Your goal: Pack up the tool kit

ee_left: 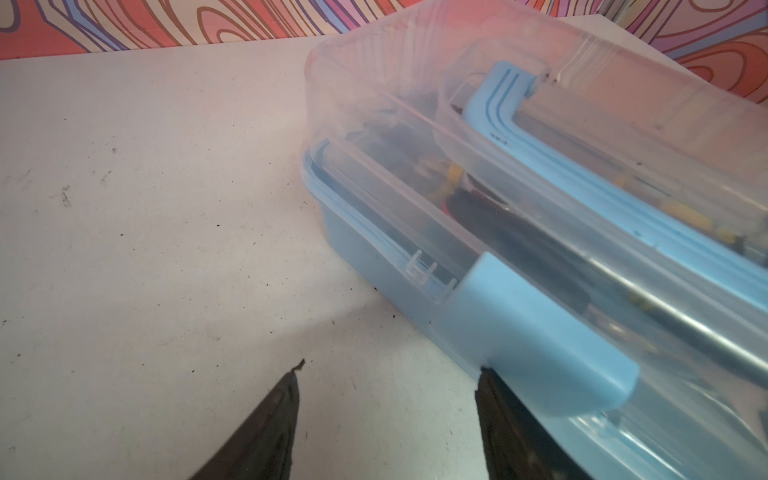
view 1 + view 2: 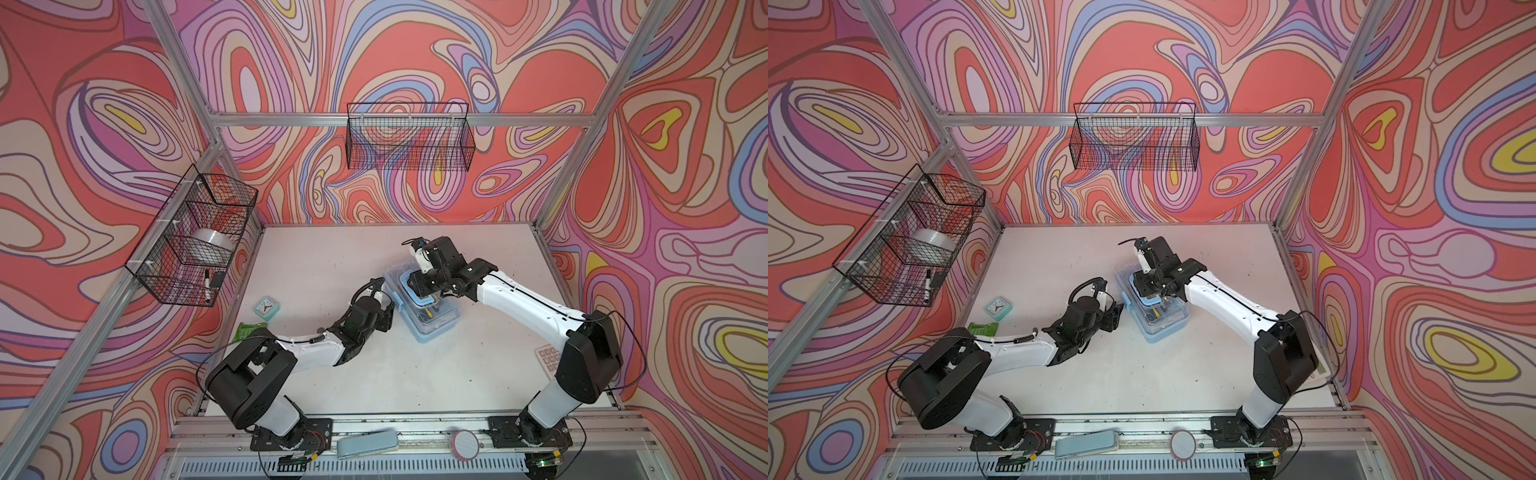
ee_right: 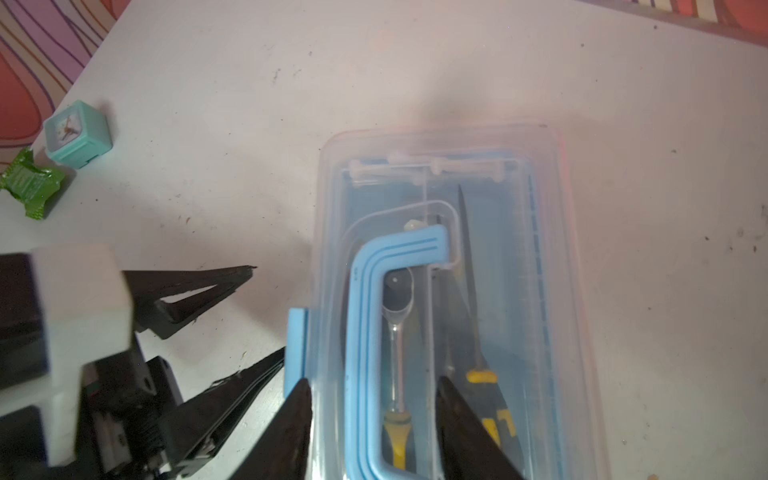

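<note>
The tool kit (image 2: 428, 324) (image 2: 1163, 326), a light blue box with its clear lid down, lies mid-table. Yellow-and-black tools (image 3: 486, 395) show through the lid. In the right wrist view my right gripper (image 3: 374, 380) hovers over the lid. Its jaws stand apart on either side of the pale blue handle (image 3: 365, 332) without touching it. My left gripper (image 1: 390, 370) is open at the box's left side. One of its fingertips (image 1: 484, 378) is against the blue latch (image 1: 536, 340). Only bare table lies between the left fingers.
A mint clock (image 2: 266, 308) and a green packet (image 2: 249, 332) lie left of the box. Wire baskets hang on the left wall (image 2: 195, 237) and the back wall (image 2: 409, 137). A grey-blue slab (image 2: 365, 442) and a round disc (image 2: 464, 444) sit on the front rail.
</note>
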Available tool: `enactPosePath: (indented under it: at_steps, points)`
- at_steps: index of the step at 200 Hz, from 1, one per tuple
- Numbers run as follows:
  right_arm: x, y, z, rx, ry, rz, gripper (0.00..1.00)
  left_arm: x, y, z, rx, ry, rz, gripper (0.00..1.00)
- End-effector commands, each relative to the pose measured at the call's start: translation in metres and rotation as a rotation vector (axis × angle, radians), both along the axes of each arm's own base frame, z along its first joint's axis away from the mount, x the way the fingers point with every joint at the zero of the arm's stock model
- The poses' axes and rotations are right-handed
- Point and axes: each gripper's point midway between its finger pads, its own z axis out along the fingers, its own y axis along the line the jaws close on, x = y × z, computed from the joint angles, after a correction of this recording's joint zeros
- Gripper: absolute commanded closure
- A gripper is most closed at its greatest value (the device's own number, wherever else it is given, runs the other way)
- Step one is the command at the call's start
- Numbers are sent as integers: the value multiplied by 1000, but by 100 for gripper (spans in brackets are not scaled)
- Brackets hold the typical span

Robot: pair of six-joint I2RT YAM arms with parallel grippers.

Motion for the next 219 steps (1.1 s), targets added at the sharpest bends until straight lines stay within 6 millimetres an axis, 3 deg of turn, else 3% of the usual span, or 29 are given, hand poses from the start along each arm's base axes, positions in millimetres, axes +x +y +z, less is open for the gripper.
enactPosePath:
  at_steps: [1,71,75,87,219]
  points:
    - [-1,2,-12,-42,30,-64,59,-1,-6,2,-45,18,-23,32]
    - [-18,31,-30,-77,73,-35,80,-3,-9,-4,-97,50,-31,33]
    - [-17,33,-41,-95,89,-35,80,-3,-9,-4,-99,51,-31,33]
    - [-19,35,-44,-101,91,-30,82,-3,-9,-5,-100,55,-30,33]
    - [-15,33,-73,-243,98,-103,86,-6,-4,-11,-107,69,-9,33]
